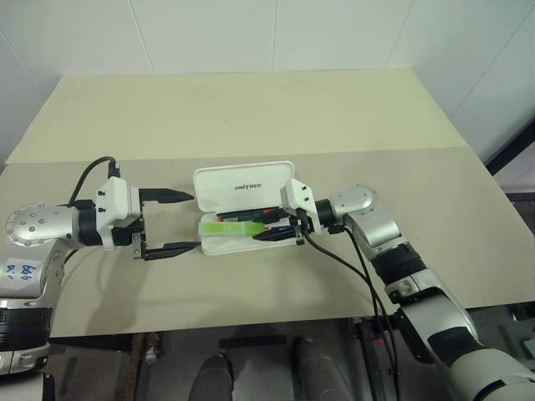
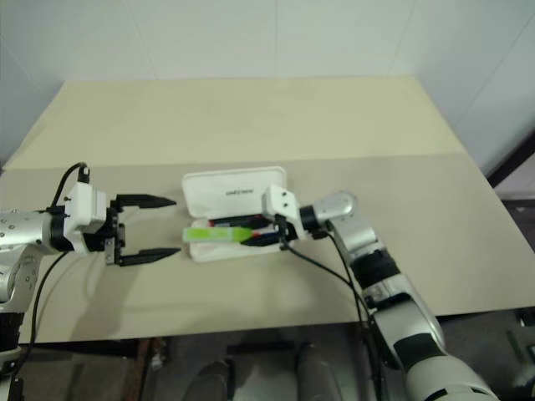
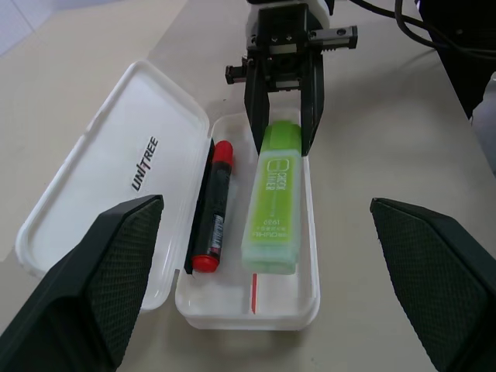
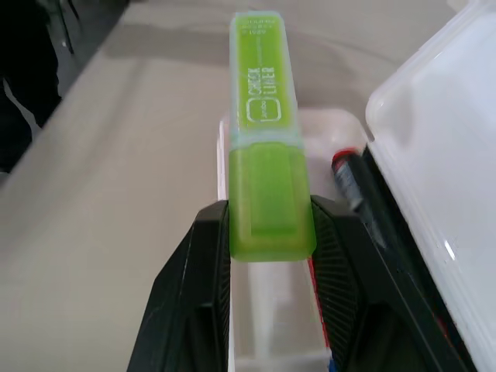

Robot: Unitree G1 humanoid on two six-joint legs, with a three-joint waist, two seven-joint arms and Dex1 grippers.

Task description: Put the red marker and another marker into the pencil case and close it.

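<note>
Two head views steeply down over the table [image 1: 251, 109]; wrist views close on the pencil case [image 3: 155, 155].

Left gripper [image 1: 170, 224] wide open, fingers level and pointing inward toward the right arm, nothing between them. Left forearm comes in from the left, wrist bent inward. Right gripper [image 3: 284, 116] clamped on the cap end of the green highlighter [image 3: 273, 200], which sticks out straight ahead of its fingertips. Right arm reaches in from the right, elbow bent, wrist turned toward the left gripper.
</note>
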